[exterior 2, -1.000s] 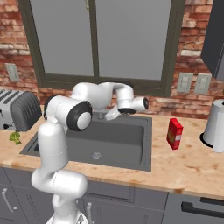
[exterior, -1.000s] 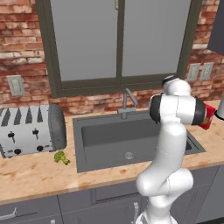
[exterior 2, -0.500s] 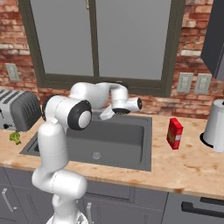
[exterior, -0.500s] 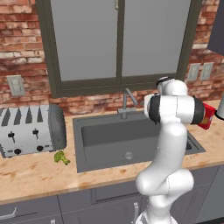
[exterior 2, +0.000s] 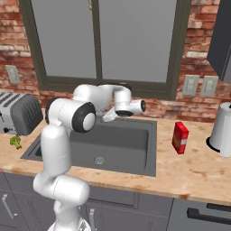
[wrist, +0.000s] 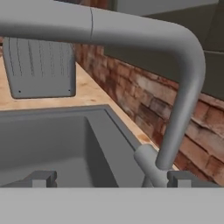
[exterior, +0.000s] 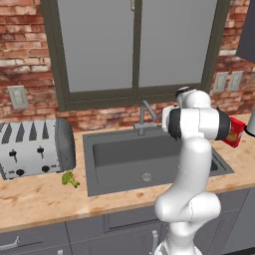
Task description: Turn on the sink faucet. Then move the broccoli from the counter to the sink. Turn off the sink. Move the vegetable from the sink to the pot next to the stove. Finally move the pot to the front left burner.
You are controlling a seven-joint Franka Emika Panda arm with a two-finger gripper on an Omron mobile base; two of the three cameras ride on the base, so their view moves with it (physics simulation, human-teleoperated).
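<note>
The sink faucet [wrist: 186, 65] looms close in the hand view: its grey spout runs across the top, bends down on the right and meets the base, where the small lever [wrist: 148, 160] sticks out. My gripper [wrist: 111, 179] is open, its right fingertip [wrist: 181, 178] beside the lever and not touching it. From the right base view the gripper [exterior 2: 108, 116] hangs over the back rim of the sink [exterior 2: 135, 155]. The faucet [exterior: 144, 115] stands just left of my arm. No water runs. The broccoli [exterior: 69, 179] lies on the counter [exterior: 40, 196] left of the sink [exterior: 99, 187], also seen as the broccoli [exterior 2: 16, 142].
A silver toaster [exterior: 32, 147] stands on the counter left of the broccoli. A red box [exterior 2: 180, 137] and a white paper towel roll stand right of the sink. A brick wall and a window rise behind the faucet.
My arm has shifted slightly left, bringing the hand closer to the faucet. The gripper has stayed open. The broccoli has not moved.
</note>
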